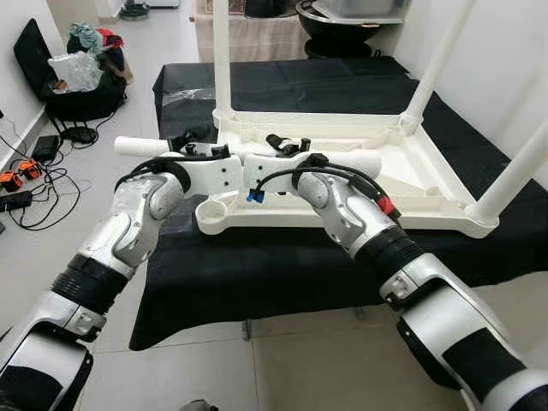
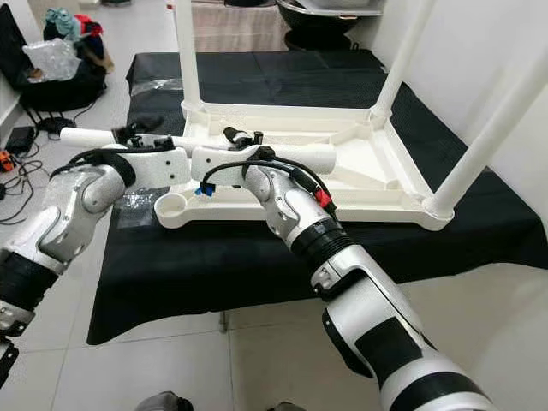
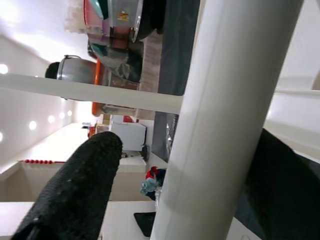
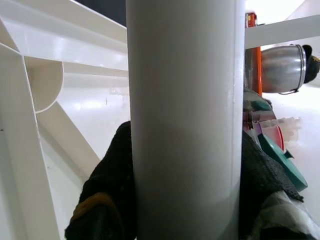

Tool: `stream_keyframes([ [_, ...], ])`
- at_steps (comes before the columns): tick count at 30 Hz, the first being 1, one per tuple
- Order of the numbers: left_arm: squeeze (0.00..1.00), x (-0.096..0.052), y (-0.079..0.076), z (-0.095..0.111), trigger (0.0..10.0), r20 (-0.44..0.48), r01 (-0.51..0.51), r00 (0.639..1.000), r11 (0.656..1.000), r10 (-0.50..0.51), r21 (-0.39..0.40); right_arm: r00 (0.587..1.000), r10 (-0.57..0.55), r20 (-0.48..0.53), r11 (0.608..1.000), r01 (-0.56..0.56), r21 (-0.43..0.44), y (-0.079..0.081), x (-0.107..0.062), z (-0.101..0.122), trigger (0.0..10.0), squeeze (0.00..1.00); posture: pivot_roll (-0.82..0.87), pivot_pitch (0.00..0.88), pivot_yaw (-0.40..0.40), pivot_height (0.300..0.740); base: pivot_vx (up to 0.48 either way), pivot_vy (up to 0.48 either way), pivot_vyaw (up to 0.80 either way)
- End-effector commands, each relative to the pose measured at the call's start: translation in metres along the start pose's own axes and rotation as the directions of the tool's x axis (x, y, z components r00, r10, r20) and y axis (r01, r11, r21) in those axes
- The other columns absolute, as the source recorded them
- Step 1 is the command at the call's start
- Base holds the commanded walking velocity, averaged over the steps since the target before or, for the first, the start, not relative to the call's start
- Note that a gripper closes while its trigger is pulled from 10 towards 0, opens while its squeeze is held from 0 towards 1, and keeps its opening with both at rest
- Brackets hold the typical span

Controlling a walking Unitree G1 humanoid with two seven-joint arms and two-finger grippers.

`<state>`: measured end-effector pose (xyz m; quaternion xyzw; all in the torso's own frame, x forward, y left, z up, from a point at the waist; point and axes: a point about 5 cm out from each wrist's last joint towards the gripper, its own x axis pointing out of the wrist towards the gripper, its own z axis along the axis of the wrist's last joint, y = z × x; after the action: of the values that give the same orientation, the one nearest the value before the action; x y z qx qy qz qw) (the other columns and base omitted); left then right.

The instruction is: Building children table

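The table (image 1: 342,163) on my worktop (image 1: 282,86) is plain white, as are its legs (image 1: 221,51) and the loose leg (image 1: 145,146). The worktop cloth is solid black. My arms (image 1: 128,223) are silver with black bands; the wrist housings (image 1: 214,171) are white. My left end effector (image 1: 193,141) and right end effector (image 1: 287,144) have black fingers (image 3: 75,190). My right arm carries black cable (image 1: 330,171), a red tag (image 1: 385,205) and a blue clip (image 1: 251,196). The floor (image 1: 282,360) is light grey tile. A black bag (image 1: 68,94) lies on it.

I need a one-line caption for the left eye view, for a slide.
The right gripper holds the last white leg level above the upturned table, beside its empty corner socket.
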<state>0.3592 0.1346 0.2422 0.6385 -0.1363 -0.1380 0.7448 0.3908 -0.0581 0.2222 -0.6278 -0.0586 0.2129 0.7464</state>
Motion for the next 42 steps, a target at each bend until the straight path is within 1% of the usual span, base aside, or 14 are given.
stream_keyframes([
  [1,0.0,-0.002,0.024,-0.001,10.0,-0.003,-0.124,0.992,0.992,0.124,0.002,1.0,-0.019,-0.01,1.0,0.019,0.004,-0.004,0.001,-0.004,0.0,0.0,0.04,0.022,-0.055,0.74,0.0,0.0,0.0],
  [4,0.0,-0.002,0.028,-0.001,10.0,-0.006,-0.149,0.989,0.989,0.149,-0.006,1.0,-0.023,-0.013,1.0,0.023,0.005,-0.005,0.001,-0.005,0.0,0.0,0.04,0.022,-0.055,0.74,0.0,0.0,0.0],
  [7,0.0,-0.008,0.05,0.002,10.0,0.034,-0.223,0.975,0.972,0.221,0.08,0.998,-0.041,-0.044,0.999,0.042,0.02,-0.006,0.003,-0.014,0.0,0.0,0.04,0.019,-0.054,0.74,0.0,0.0,0.0],
  [13,0.0,-0.017,0.057,0.003,10.0,0.076,-0.209,0.977,0.961,0.198,0.183,0.99,-0.089,-0.112,0.992,0.098,0.077,-0.011,0.004,-0.033,0.0,0.0,0.05,0.009,-0.054,0.74,0.0,0.0,0.0],
  [17,0.0,-0.024,0.064,0.013,10.0,0.137,-0.309,0.947,0.937,0.289,0.16,0.965,-0.187,-0.185,0.962,0.218,0.164,-0.03,0.001,-0.051,0.0,0.0,0.05,0.004,-0.06,0.74,0.0,0.0,0.0],
  [23,0.0,-0.03,0.071,0.023,10.0,0.184,-0.401,0.909,0.904,0.374,0.144,0.942,-0.251,-0.224,0.945,0.289,0.154,-0.041,-0.002,-0.062,0.0,0.0,0.05,0.001,-0.066,0.74,0.0,0.0,0.0],
  [25,0.0,-0.034,0.072,0.025,10.0,0.188,-0.424,0.898,0.898,0.399,0.121,0.937,-0.259,-0.233,0.919,0.313,0.238,-0.044,-0.003,-0.065,0.0,0.0,0.05,0.0,-0.068,0.74,0.0,0.0,0.0],
  [27,0.0,-0.04,0.072,0.026,10.0,0.166,-0.437,0.888,0.899,0.428,0.02,0.932,-0.277,-0.233,0.828,0.354,0.434,-0.052,-0.005,-0.066,0.0,0.0,0.06,0.0,-0.068,0.74,0.0,0.0,0.0],
  [29,0.0,-0.04,0.072,0.026,10.0,0.166,-0.437,0.888,0.899,0.428,0.02,0.932,-0.277,-0.233,0.828,0.354,0.434,-0.052,-0.005,-0.066,0.0,0.0,0.06,0.0,-0.068,0.74,0.0,0.0,0.0],
  [30,0.0,-0.044,0.07,0.023,10.0,0.122,-0.443,0.884,0.892,0.451,-0.091,0.934,-0.29,-0.211,0.719,0.358,0.596,-0.06,-0.005,-0.064,0.0,0.0,0.06,0.0,-0.068,0.74,0.0,0.0,0.0],
  [31,0.0,-0.055,0.06,0.01,10.0,0.019,-0.463,0.875,0.847,0.484,-0.263,0.944,-0.315,-0.1,0.491,0.253,0.834,-0.076,-0.006,-0.054,0.0,0.0,0.06,0.007,-0.072,0.74,0.0,0.0,0.0],
  [34,0.0,-0.06,0.053,0.003,10.0,-0.031,-0.471,0.871,0.817,0.49,-0.331,0.94,-0.339,-0.035,0.422,0.186,0.887,-0.082,-0.007,-0.047,0.0,0.0,0.06,0.007,-0.072,0.74,0.0,0.0,0.0],
  [39,0.0,-0.067,0.009,-0.011,10.0,-0.107,-0.332,0.934,0.714,0.341,-0.616,0.89,-0.448,0.085,0.244,0.031,0.969,-0.098,-0.014,-0.026,0.0,0.0,0.06,0.008,-0.069,0.74,0.0,0.0,0.0],
  [42,0.0,-0.068,0.003,-0.009,10.0,-0.099,-0.304,0.942,0.69,0.321,-0.657,0.881,-0.464,0.09,0.208,0.01,0.978,-0.1,-0.015,-0.025,0.0,0.0,0.06,0.008,-0.069,0.74,0.0,0.0,0.0],
])
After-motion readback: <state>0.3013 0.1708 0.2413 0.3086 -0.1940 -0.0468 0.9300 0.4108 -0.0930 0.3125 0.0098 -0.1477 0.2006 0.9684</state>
